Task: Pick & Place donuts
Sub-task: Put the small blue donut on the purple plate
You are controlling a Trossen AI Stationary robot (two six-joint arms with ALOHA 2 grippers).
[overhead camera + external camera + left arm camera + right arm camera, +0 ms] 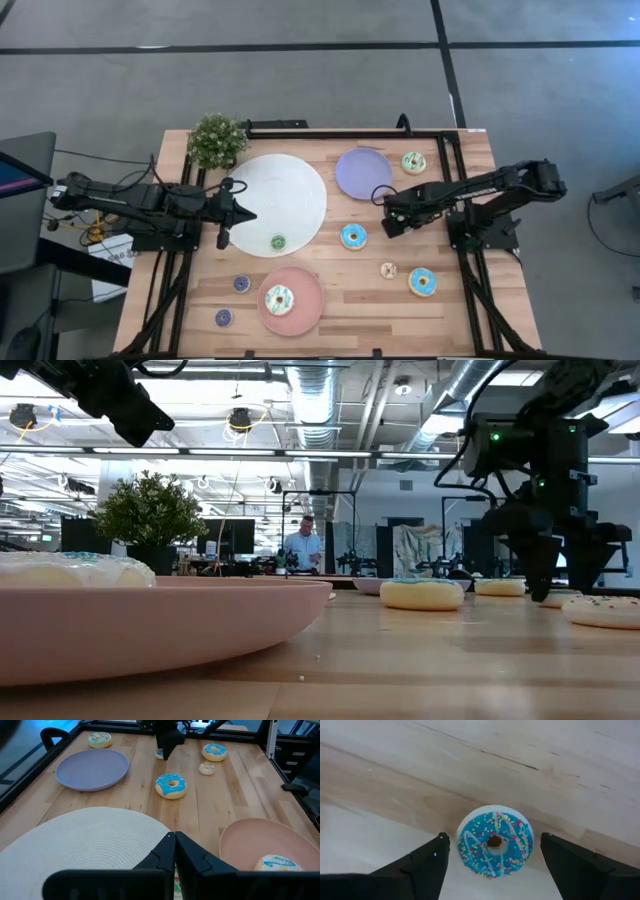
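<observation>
While hanging above the table centre in the high view, right gripper (384, 209) sitting right over the sprinkled blue donut (353, 237), which it hides; left gripper (246, 214) waiting over the white plate (300, 185).

Seen from the low view, right gripper (562, 585) pointing down among the donuts.

Through the left wrist view, left gripper (174, 851) closed and empty.

Looking down the right wrist view, fingers (422, 862) spread wide, holding nothing, straddling the sprinkled blue donut (494, 841) directly below.

We hold our left claw (245, 214) pinched closed, arm stretched inward from the left; our right claw (385, 218) hangs spread wide, arm reaching in from the right.
</observation>
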